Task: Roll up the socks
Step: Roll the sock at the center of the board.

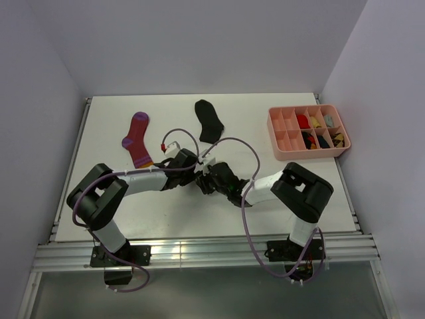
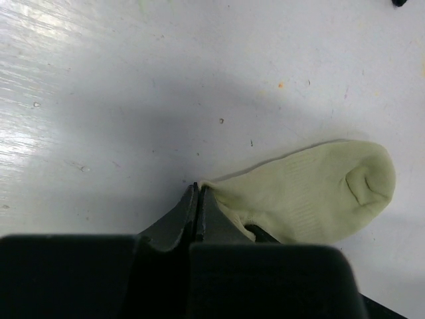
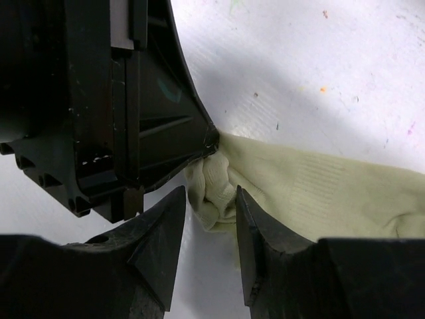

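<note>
The small cream sock (image 2: 319, 193) lies flat on the white table, toe away from my left gripper (image 2: 198, 189), which is shut on the edge of its cuff. In the right wrist view the cuff (image 3: 214, 189) is bunched up below the left gripper's tip (image 3: 211, 138). My right gripper (image 3: 207, 209) is open around that bunch, its right finger (image 3: 247, 219) touching the fabric and its left finger standing apart. From above, both grippers (image 1: 196, 174) (image 1: 202, 183) meet at the table's middle and hide the cream sock. The magenta striped sock (image 1: 138, 139) and the black ankle sock (image 1: 209, 121) lie flat farther back.
A pink compartment tray (image 1: 274, 136) holding several small rolled items stands at the back right. Purple cables loop over both arms. White walls close in the table on three sides.
</note>
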Controlling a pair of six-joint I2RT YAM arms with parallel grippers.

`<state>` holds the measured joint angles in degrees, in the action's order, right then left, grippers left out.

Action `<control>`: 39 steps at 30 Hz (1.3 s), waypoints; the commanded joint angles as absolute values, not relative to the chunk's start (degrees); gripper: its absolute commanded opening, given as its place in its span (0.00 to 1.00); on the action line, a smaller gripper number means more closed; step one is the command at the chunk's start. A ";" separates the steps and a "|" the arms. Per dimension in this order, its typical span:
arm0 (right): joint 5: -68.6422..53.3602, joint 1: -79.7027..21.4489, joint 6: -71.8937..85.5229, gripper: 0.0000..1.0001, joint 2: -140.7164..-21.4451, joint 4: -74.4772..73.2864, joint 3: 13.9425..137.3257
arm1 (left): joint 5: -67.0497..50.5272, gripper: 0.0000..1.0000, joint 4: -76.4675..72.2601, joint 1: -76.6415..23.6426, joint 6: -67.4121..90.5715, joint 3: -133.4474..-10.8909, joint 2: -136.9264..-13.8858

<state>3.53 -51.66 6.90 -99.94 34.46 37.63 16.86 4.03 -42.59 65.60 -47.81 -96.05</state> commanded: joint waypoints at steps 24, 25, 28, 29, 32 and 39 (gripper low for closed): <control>-31.36 -33.14 36.20 0.00 -106.25 42.69 36.12 | 21.62 0.49 -2.98 -44.47 69.79 -41.84 -86.13; -33.12 -32.35 37.69 0.00 -107.04 44.28 35.86 | 21.45 0.49 -3.25 -44.47 69.70 -41.84 -86.31; -39.71 -29.54 45.42 0.00 -110.29 53.15 34.37 | 20.92 0.49 -4.48 -44.47 69.52 -41.92 -87.10; -40.68 -28.23 49.27 0.00 -111.00 55.35 34.02 | 20.66 0.49 -5.27 -44.56 69.52 -41.75 -87.45; -42.89 -26.38 54.05 0.00 -113.73 60.72 32.96 | 20.30 0.50 -6.41 -44.56 69.43 -41.92 -88.76; -42.37 -24.17 58.01 0.00 -116.45 60.74 32.17 | 18.20 0.49 -7.64 -44.56 69.52 -43.94 -93.16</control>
<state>-41.54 -25.17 54.83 -115.15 58.92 33.15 19.64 -5.23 -44.34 69.58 -42.33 -91.85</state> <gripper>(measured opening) 0.015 0.494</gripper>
